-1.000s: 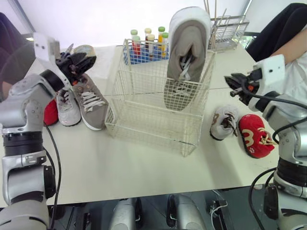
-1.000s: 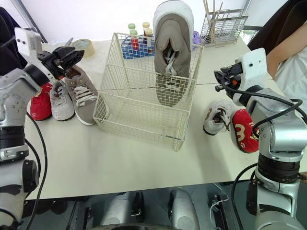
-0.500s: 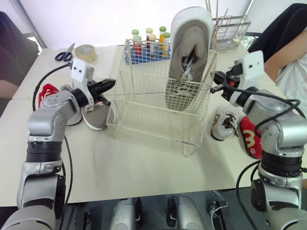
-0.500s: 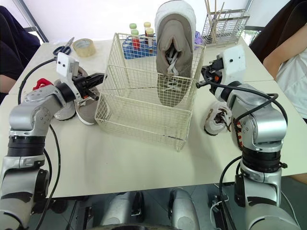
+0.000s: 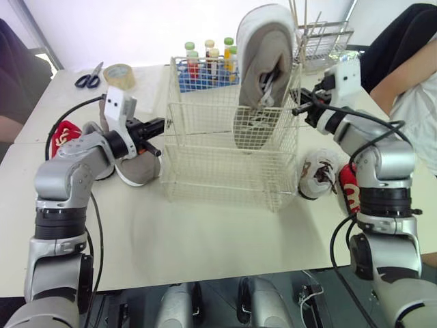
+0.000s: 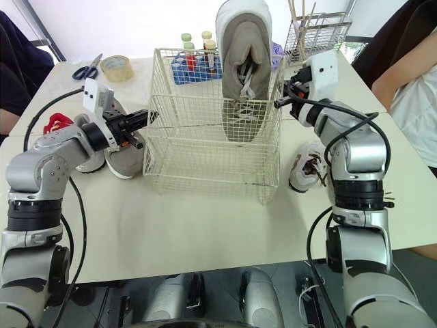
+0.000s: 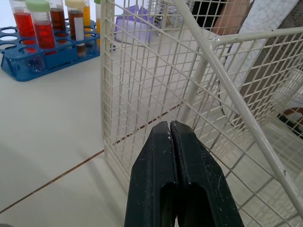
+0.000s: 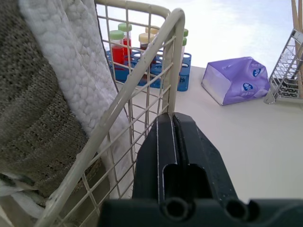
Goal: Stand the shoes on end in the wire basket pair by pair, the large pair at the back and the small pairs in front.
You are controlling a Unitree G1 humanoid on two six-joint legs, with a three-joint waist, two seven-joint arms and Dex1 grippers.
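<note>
Cream-coated wire forms the basket (image 5: 218, 171), which stands at the middle of the tabletop (image 5: 205, 239). One large grey shoe (image 5: 263, 75) stands on end inside it, against the back right corner, with its sole facing rearward and its upper part rising well above the rim. The left pincer (image 5: 161, 124) has its two black fingers pressed together with nothing between them; its tip sits just beside the basket's left wall, and contact cannot be confirmed. The right pincer (image 8: 173, 116) is likewise pressed together and empty, with its tip at the basket's right rear corner post, near the standing shoe. The second large grey shoe (image 5: 140, 167) lies flat on the tabletop just left of the basket, partly under the left arm. A small red shoe (image 5: 63, 131) lies further left. On the right of the basket lie a small white shoe (image 5: 317, 174) and, beside it, another red shoe (image 5: 347, 188), partly hidden by the right arm. Behind the basket stands a blue tube rack (image 5: 205, 72); a tape roll (image 5: 118, 73) and scissors (image 5: 89, 78) lie at the back left of the tabletop.
</note>
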